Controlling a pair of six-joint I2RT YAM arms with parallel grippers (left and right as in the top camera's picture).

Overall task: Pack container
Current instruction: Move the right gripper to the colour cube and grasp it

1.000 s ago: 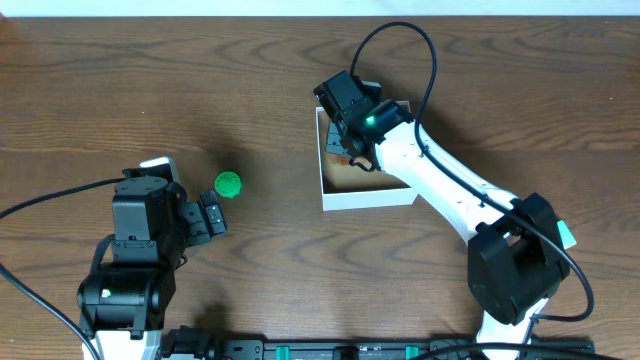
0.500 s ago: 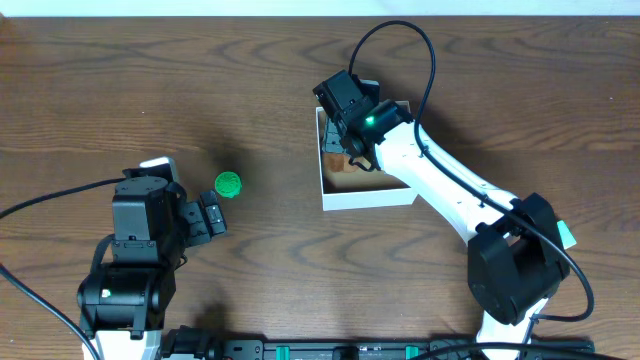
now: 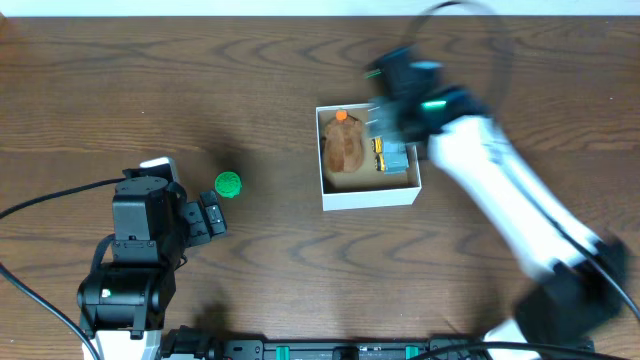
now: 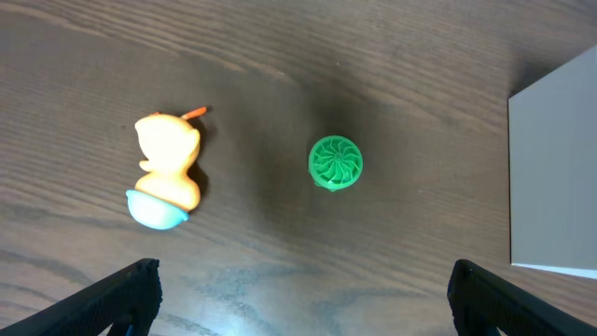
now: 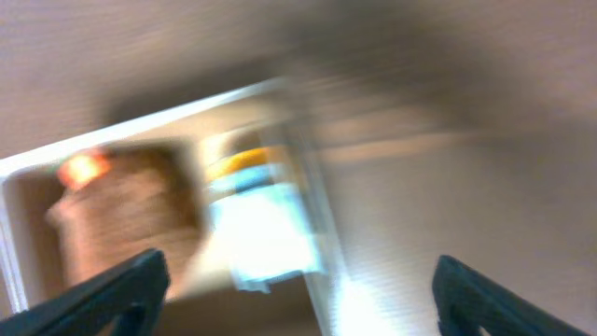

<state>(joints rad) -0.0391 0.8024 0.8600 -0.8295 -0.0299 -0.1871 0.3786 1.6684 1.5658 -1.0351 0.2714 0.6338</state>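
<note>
I count one container [image 3: 370,199] on the worktop [image 3: 100,90]. Inside the container are two toys: one brown lump [image 3: 345,150] with an orange bit [image 3: 341,116] and one yellow-and-blue piece [image 3: 383,152], which is blurred. Outside the container are two toys: one green ball [image 3: 228,184] and one yellow duck [image 4: 166,163]. There are two arms, the left arm [image 3: 135,235] and the right arm [image 3: 485,170].

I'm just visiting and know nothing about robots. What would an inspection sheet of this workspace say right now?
Surface: dark wood table.
Job's things: container holds a brown toy and a yellowish toy; green toy and duck lie outside on the table.
Clutter: nothing seen.
Grippers: left gripper open, empty, near the green toy; right gripper open, empty, blurred, near the container.
Cables: black cable beside the left arm.
Surroundings: pale strip beyond the table's far edge.
</note>
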